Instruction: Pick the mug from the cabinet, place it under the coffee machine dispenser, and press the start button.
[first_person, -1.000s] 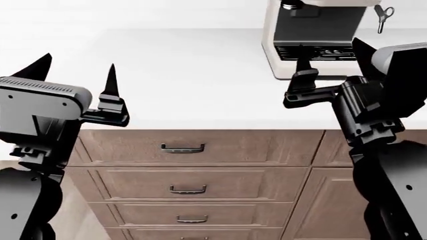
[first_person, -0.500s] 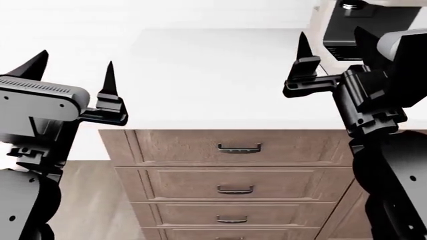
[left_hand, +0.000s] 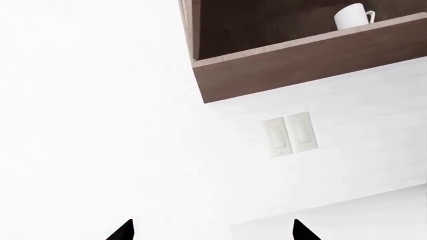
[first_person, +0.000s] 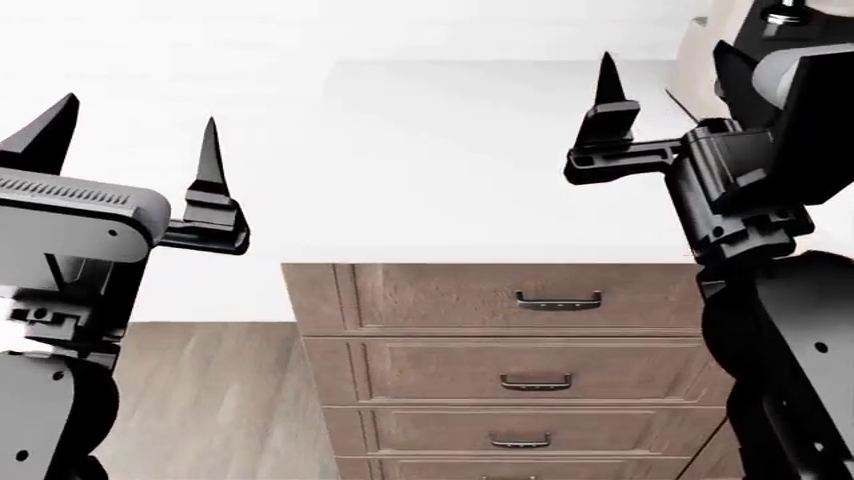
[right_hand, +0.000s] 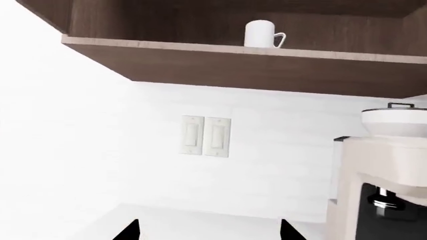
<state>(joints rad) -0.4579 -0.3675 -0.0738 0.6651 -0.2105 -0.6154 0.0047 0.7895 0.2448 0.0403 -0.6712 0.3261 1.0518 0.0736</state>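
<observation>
I see the mug (right_hand: 261, 34) standing upright on the open wall cabinet's shelf (right_hand: 220, 48), handle toward the coffee machine (right_hand: 383, 170), high above the countertop (first_person: 441, 160) near its left end. It lies up and ahead of both pincers, well apart from each. My right gripper (first_person: 667, 75) looks the nearer, since the mug sits more central in its wrist view. Both it and my left gripper (first_person: 127, 140) are released, fingers spread, holding nothing. 2 wall switches (right_hand: 205, 135) sit below the shelf.
</observation>
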